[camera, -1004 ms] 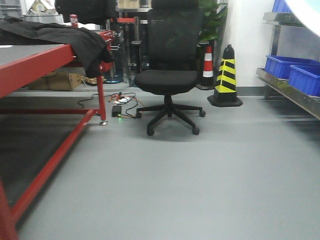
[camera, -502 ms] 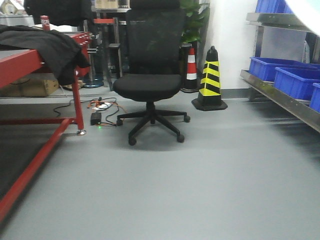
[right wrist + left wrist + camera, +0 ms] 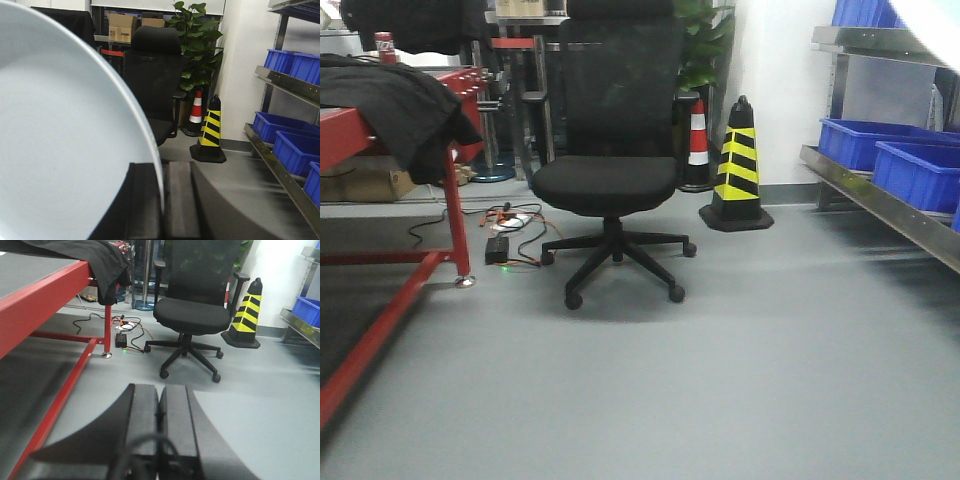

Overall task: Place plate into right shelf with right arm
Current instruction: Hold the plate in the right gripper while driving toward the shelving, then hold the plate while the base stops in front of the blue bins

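The plate, glossy white with a pale-blue tint, fills the left half of the right wrist view and stands on edge. My right gripper is shut on its rim, one black finger on each side. The right shelf, a steel rack with blue bins, runs along the right wall, ahead and to the right of the plate. In the front view the same shelf shows at the right edge. My left gripper is shut on nothing, high above the grey floor.
A black office chair stands mid-floor ahead. A yellow-and-black cone and a red-and-white cone stand by the back wall. A red-framed table with black cloth is at the left, cables by its leg.
The whole scene has slid left and grown larger: chair, cones and table moved left. The shelf and its bins at the right show more fully.
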Tool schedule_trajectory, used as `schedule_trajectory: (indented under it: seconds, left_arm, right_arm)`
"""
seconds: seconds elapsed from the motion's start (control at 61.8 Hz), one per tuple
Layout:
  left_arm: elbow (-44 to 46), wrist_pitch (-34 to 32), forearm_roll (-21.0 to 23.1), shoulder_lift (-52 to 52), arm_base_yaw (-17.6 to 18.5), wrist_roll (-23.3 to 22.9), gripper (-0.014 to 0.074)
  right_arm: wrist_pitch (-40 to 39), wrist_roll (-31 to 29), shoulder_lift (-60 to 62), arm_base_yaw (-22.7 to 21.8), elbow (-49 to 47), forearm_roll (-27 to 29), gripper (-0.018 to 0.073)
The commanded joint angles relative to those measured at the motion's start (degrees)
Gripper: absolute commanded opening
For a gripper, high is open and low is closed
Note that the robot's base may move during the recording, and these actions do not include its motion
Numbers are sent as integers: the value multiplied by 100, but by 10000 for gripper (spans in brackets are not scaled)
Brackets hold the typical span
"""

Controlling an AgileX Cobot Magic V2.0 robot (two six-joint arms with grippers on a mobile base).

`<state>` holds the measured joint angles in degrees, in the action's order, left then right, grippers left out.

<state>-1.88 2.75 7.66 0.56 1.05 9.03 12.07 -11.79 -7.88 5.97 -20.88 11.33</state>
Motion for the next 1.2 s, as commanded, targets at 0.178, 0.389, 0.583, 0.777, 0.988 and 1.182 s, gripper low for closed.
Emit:
schedule_trajectory:
  seconds: [0.178, 0.389, 0.583, 0.777, 0.988, 1.182]
  left_arm:
    - [-59, -516, 47, 59, 11, -40, -128]
    - [-59, -516, 47, 59, 11, -40, -128]
    - [-59, -516, 47, 59, 11, -40, -128]
    - [-59, -516, 47, 59, 11, -40, -128]
    - [-59, -516, 47, 59, 11, -40, -128]
    - [-59, -516, 47, 59, 11, -40, -128]
  right_arm:
    - [-528, -12, -49, -45, -156, 48, 55]
    - [-528, -12, -49, -45, -156, 48, 55]
    - [-528, -12, -49, -45, -156, 48, 55]
    - [-528, -12, -49, -45, -156, 48, 55]
    - [-528, -12, -49, -45, -156, 48, 55]
    - [-528, -12, -49, -45, -156, 48, 55]
